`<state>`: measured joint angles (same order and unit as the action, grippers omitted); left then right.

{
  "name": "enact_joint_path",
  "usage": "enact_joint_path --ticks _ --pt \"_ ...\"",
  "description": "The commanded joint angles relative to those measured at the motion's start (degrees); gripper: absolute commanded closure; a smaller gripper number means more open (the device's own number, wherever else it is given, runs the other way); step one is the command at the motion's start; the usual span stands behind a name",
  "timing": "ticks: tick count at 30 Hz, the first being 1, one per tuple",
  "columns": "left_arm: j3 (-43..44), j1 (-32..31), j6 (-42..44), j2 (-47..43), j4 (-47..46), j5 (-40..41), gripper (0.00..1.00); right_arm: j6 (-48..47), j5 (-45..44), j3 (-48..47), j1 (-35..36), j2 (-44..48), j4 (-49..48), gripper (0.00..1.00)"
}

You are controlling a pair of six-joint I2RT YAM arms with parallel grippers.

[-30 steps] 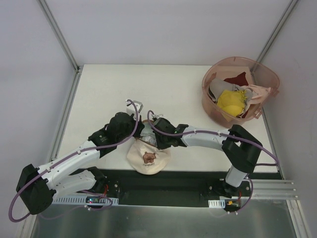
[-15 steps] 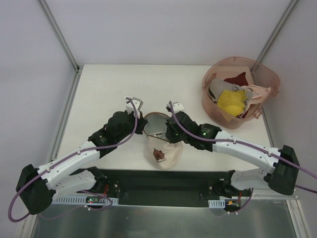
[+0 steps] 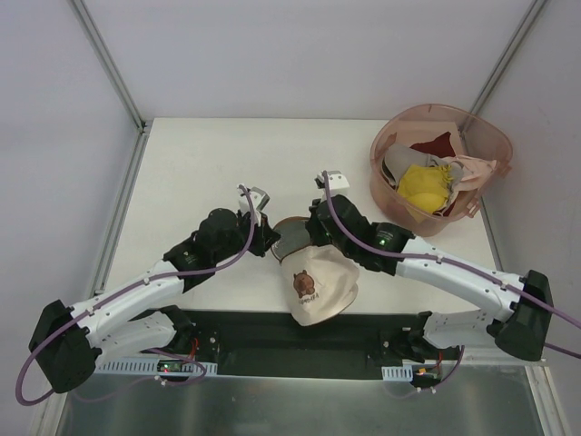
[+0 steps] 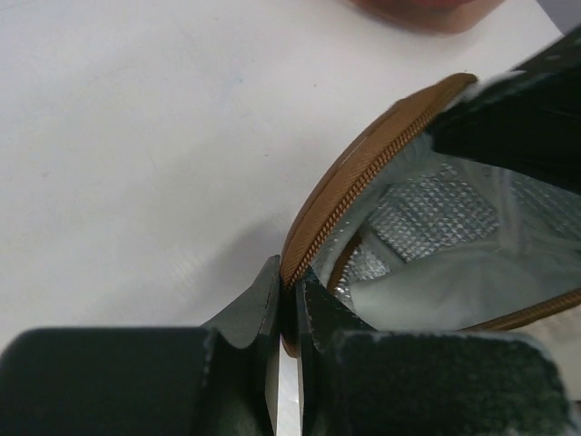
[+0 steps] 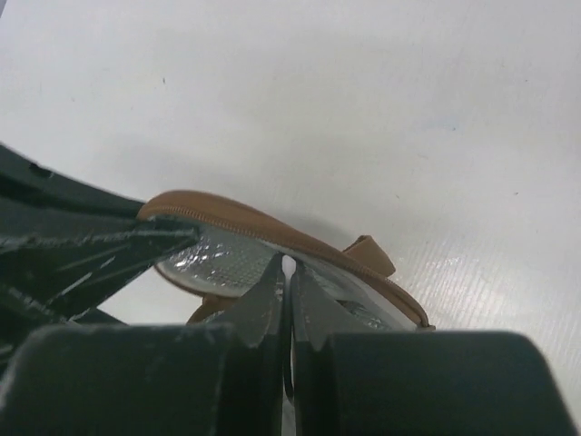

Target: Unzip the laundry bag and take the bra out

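The laundry bag (image 3: 320, 283), a cream dome pouch with a small brown picture on it, hangs from both grippers above the table's front edge with its round greyish base (image 3: 290, 236) lifted open. My left gripper (image 3: 270, 238) is shut on the brown zipper trim (image 4: 349, 195) at the left end of the opening. My right gripper (image 3: 310, 238) is shut on the edge of the base flap (image 5: 272, 222), beside a brown pull tab (image 5: 370, 255). Inside the opening I see silvery mesh (image 4: 434, 211) and soft whitish cloth (image 4: 427, 300); I cannot tell whether that cloth is the bra.
A large pink translucent basket (image 3: 388, 196) stands at the back right, holding a bright yellow garment (image 3: 422, 186), a dark red cloth (image 3: 434, 145) and pale fabric. Metal frame posts rise at both back corners. A black base rail runs along the near edge.
The right arm has swung its elbow out to the right and raised its gripper. The cream dome has moved toward the near right, and the opening between base and dome has widened. Both grippers stayed shut.
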<state>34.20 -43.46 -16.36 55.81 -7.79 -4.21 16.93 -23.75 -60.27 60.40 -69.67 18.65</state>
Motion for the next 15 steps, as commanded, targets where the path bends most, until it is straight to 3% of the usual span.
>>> enact_joint_path --ticks 1,8,15 --pt "0.26 -0.22 -1.22 -3.25 -2.23 -4.84 1.0 0.65 -0.43 -5.03 -1.25 -3.36 -3.79 0.99" --pt "0.17 -0.57 -1.83 -0.1 -1.79 -5.99 1.0 -1.28 3.88 -9.86 -1.6 -2.32 -8.45 0.99" --pt "-1.94 -0.83 -1.48 1.75 -2.14 -5.11 1.0 -2.34 -1.48 -6.53 -4.14 5.93 -12.24 0.99"
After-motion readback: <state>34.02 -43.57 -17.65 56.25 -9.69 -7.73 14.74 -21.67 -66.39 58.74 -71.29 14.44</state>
